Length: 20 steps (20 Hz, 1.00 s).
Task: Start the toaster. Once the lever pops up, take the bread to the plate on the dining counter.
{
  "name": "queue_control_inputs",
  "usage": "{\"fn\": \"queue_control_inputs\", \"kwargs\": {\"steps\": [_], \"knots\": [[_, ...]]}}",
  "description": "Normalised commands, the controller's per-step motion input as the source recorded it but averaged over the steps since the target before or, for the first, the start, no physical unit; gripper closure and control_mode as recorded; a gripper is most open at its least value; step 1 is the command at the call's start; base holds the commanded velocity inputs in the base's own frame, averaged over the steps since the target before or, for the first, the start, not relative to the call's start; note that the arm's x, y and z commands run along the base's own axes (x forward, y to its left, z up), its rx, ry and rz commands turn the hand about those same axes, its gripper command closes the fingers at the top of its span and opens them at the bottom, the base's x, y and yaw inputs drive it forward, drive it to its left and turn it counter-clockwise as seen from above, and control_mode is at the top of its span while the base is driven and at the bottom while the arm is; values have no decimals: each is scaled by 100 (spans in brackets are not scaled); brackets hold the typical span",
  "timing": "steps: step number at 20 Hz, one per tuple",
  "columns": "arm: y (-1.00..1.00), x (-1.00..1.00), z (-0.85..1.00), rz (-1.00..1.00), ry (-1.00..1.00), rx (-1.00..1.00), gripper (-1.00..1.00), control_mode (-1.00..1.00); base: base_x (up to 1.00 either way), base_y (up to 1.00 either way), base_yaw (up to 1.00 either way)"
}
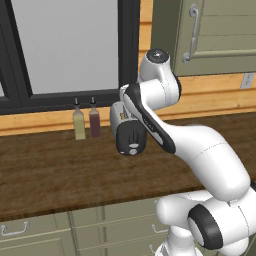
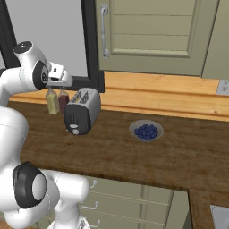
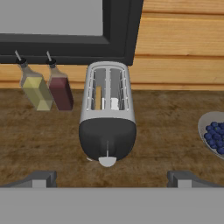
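Toaster (image 3: 107,116): silver-grey two-slot body on the dark wooden worktop (image 1: 55,165), black end face turned toward the robot, back end near the wall under the window frame (image 3: 65,46)
Lever (image 3: 107,161): small pale tab low on the black end face, at the bottom of a thin vertical slot
Bread (image 3: 99,97): a tan edge shows inside the left slot; something pale sits in the right slot, too small to identify
Gripper (image 3: 111,178): hovers above and in front of the toaster, jaws spread wide with nothing between them, fingertips (image 3: 41,178) well apart on either side of the end face
Bottles: a yellow bottle (image 3: 35,87) and a dark red bottle (image 3: 59,89) stand side by side just left of the toaster, against the wall
Bowl (image 2: 146,130): grey, filled with blueberries, on the worktop to the right of the toaster, apart from it
Cabinets: pale green door (image 2: 147,31) above the worktop, drawers (image 1: 30,235) below
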Motion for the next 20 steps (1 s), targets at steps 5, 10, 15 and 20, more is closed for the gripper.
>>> {"fn": "queue_control_inputs", "kwargs": {"steps": [5, 10, 15, 20], "knots": [[0, 0, 0, 0, 0, 0, -100, -100, 0, 0, 0], [0, 0, 0, 0, 0, 0, -100, -100, 0, 0, 0], [0, 0, 0, 0, 0, 0, -100, -100, 0, 0, 0], [0, 0, 0, 0, 0, 0, -100, -100, 0, 0, 0]]}}
